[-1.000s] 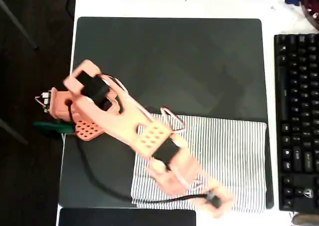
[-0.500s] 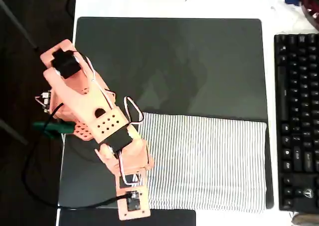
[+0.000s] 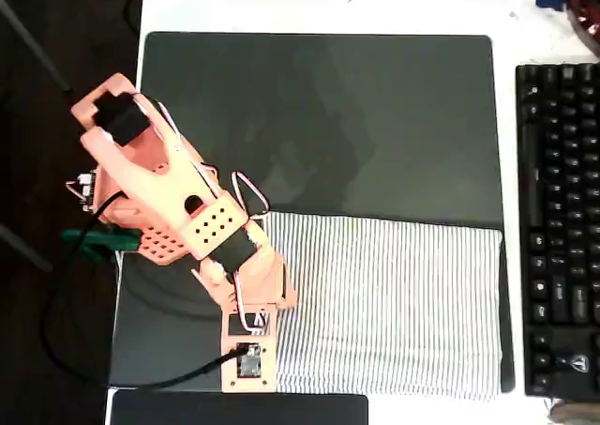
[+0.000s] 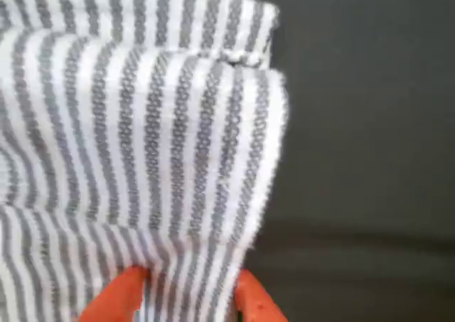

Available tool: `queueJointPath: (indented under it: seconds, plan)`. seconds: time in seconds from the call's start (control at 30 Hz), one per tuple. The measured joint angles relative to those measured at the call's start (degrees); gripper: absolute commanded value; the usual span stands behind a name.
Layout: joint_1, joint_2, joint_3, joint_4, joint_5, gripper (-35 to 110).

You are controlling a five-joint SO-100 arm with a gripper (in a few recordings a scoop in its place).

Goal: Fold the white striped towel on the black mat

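**Soft, even light above; a blurred close-up at the wrist**

The overhead view was evenly and fairly brightly lit. The white tabletop (image 3: 375,3) was nearly blown out, while the floor at the picture's left fell to near black. The black mat (image 3: 375,115) carried a faint, mottled grey sheen in place of sharp glare, and the arm (image 3: 169,200) threw a soft, diffuse shadow on it to the right. The picture was low in resolution and slightly grainy, with the pinstripes of the white striped towel (image 3: 394,303) barely resolved. The wrist view was soft all over: the towel's weave (image 4: 142,137) was smeared, the orange fingertips (image 4: 117,297) at the bottom edge were out of focus, and the mat was flat, featureless grey
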Motion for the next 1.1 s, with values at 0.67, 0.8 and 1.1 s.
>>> queueJointPath:
  seconds: [0.67, 0.8, 1.1]
  plan:
    - [-8.5, -8.4, -2.6, -7.3, 6.2, 0]
    - [-8.2, -5.4, -6.3, 4.4, 4.5, 0]
    - [0.1, 1.0, -28.8, 38.7, -4.2, 0]
